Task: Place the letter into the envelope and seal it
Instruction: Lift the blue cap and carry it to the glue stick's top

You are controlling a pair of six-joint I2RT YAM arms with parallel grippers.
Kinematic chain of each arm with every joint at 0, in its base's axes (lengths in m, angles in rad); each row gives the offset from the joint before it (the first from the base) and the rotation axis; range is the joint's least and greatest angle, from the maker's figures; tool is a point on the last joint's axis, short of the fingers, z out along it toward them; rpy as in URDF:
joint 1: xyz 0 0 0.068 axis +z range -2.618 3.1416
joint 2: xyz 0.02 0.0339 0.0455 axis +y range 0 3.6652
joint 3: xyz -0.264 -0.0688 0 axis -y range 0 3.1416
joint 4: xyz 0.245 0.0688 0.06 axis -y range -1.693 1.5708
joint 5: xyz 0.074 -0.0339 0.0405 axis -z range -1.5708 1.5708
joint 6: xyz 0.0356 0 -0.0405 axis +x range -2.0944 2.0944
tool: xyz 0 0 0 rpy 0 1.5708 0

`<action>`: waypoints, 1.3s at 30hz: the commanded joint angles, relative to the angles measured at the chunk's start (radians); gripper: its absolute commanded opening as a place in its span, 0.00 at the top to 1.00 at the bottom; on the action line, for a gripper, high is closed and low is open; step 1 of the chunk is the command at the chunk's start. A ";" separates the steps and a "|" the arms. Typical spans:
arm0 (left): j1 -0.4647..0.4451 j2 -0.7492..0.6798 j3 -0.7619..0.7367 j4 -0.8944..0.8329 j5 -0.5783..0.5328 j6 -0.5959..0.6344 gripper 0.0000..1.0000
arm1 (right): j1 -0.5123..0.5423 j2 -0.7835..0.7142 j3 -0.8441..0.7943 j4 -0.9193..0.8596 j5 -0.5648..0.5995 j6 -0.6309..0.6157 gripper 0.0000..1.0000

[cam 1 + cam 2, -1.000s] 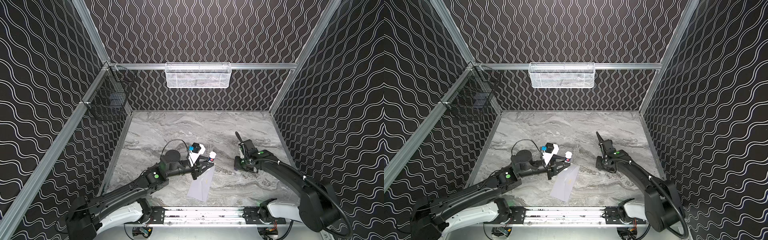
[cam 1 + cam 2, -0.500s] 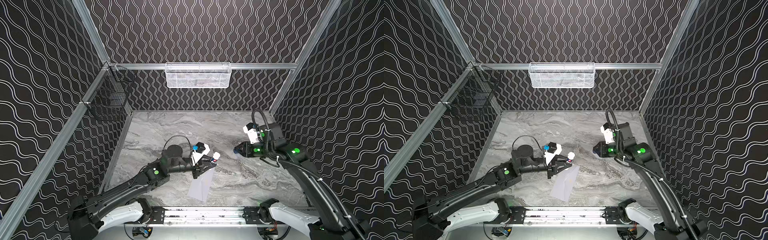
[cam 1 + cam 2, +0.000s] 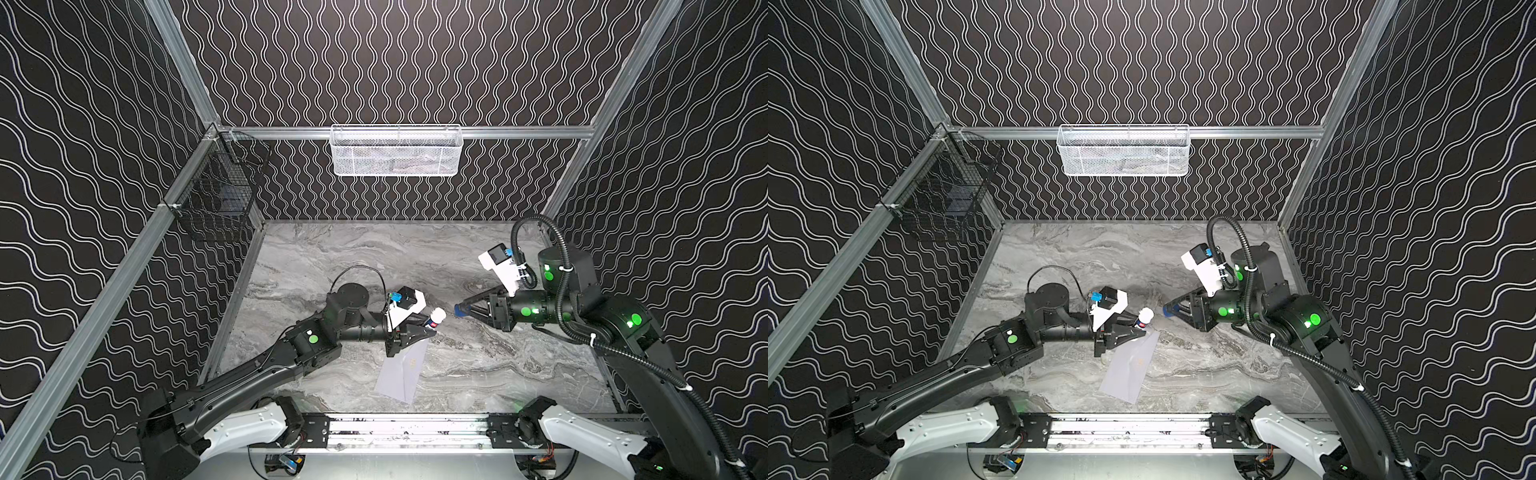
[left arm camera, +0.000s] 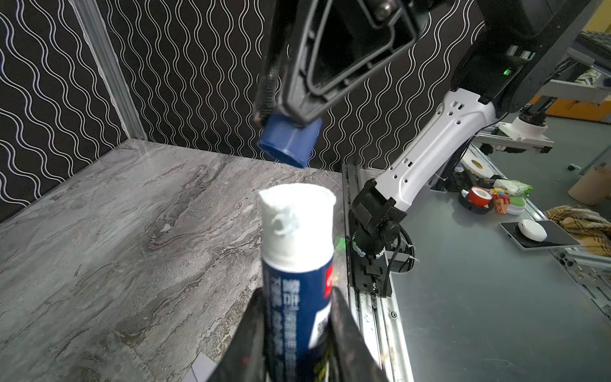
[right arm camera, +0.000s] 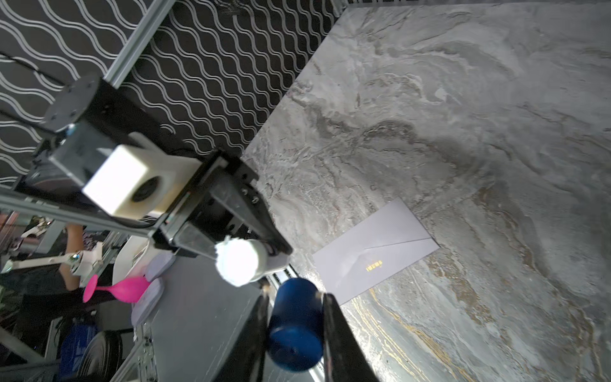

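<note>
A glue stick (image 4: pixel 297 264) is being pinched by the left end effector (image 3: pixel 431 327), a blue cap (image 5: pixel 294 327) by the right end effector (image 3: pixel 461 311). The envelope (image 3: pixel 401 370) is lying near the desk's (image 3: pixel 374 257) front edge, with open desk showing toward the back edge.

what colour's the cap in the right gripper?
Dark blue: the cap shows best in the right wrist view.

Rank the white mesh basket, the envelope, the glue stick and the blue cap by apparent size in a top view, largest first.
1. white mesh basket
2. envelope
3. glue stick, partly hidden
4. blue cap
</note>
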 commanded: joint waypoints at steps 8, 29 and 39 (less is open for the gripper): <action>0.000 0.009 0.015 0.026 0.021 -0.006 1.00 | 0.060 -0.030 -0.054 0.116 -0.004 0.053 0.91; 0.000 -0.011 0.007 0.020 0.076 0.019 1.00 | 0.138 0.043 -0.064 0.148 -0.016 0.048 0.92; 0.000 -0.030 0.007 -0.010 0.079 0.030 1.00 | 0.155 0.140 0.030 0.004 -0.014 -0.056 0.93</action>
